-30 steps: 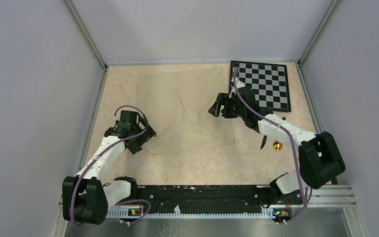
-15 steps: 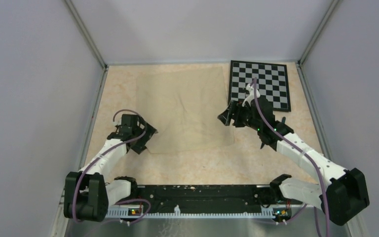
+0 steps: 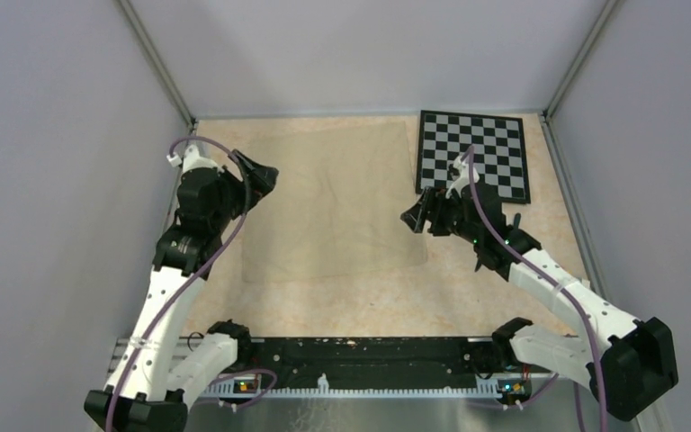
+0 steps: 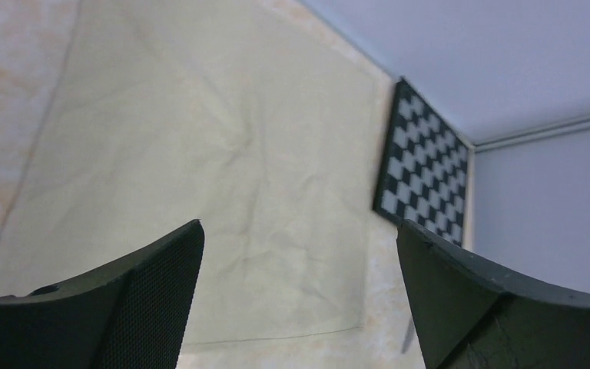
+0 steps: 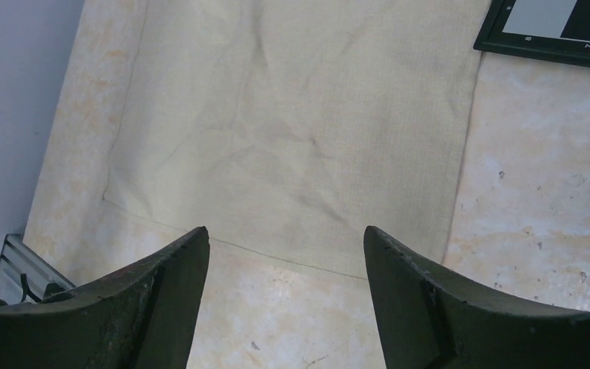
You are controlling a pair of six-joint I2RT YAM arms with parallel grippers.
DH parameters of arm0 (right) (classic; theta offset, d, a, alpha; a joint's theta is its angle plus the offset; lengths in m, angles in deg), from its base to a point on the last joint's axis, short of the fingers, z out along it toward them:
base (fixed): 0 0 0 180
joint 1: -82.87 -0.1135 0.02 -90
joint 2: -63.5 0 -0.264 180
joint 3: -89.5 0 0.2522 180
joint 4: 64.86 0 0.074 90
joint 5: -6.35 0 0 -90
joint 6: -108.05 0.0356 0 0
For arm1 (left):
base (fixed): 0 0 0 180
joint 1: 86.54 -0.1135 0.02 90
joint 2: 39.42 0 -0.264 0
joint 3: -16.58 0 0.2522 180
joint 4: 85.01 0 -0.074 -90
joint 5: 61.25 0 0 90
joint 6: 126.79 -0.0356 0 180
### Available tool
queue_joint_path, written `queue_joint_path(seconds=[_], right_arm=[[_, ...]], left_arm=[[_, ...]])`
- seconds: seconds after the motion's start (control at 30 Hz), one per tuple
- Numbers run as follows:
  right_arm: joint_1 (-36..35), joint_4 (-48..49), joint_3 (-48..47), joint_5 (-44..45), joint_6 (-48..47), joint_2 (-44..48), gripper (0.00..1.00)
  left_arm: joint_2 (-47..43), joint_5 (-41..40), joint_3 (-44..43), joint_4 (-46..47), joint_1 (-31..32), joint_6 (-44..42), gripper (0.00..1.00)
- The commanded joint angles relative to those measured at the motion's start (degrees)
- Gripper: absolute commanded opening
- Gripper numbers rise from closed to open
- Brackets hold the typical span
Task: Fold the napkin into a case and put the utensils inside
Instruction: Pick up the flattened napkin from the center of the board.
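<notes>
Napkin [image 3: 333,198]: a plain beige-tan cloth, close in colour to the tabletop [image 3: 342,301]. It is spread open and flat as a single, roughly rectangular sheet, not yet folded into a case. Soft creases and shallow wrinkles run across its middle, and its edges lie slightly uneven. It occupies the centre of the tabletop, and the far end of its right edge lies just beside the checkered board [image 3: 477,153].

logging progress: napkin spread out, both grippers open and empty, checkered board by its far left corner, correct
No: the checkered board sits by the napkin's far right corner, as the top external view shows. The rest holds.
</notes>
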Motion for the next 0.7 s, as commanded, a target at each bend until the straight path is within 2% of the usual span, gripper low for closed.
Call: queue_joint_path(seconds=[0.0, 0.13, 0.2, 0.27, 0.33, 0.37, 0.43, 0.67], right_arm=[[-0.19, 1.23, -1.18, -2.99, -0.28, -3.14, 0.73], [-0.13, 0.82, -1.74, -4.27, 0.89, -6.64, 0.72], [-0.12, -2.46, -3.07, -1.26, 2.48, -8.93, 0.72], [-0.17, -10.83, -6.39, 8.00, 7.44, -12.34, 0.70], [-0.12, -21.08, -10.09, 18.07, 16.31, -15.70, 0.67], [-0.19, -25.47, -11.44, 20.45, 21.49, -16.94, 0.65], [-0.41, -28.94, -12.67, 20.90, 25.86, -18.71, 0.59], [-1.79, -31.44, -14.05, 20.20, 32.63, -25.93, 0.51]], left_arm=[[3.10, -5.94, 4.47, -15.73, -0.49, -3.66, 0.99], [4.60, -5.36, 10.10, -16.13, -1.42, -4.09, 0.99], [5.50, -4.94, 13.30, -15.44, -2.29, -3.24, 0.99], [6.22, -4.51, 14.60, -15.98, -3.99, -1.28, 0.99], [6.16, -3.97, 15.02, -16.26, -4.64, 0.54, 0.99], [5.89, -3.86, 15.08, -16.12, -4.67, 1.13, 0.99], [5.45, -4.40, 14.36, -16.54, -4.67, 1.56, 0.99], [6.43, -8.27, 9.56, -21.94, -4.63, 0.28, 0.99]])
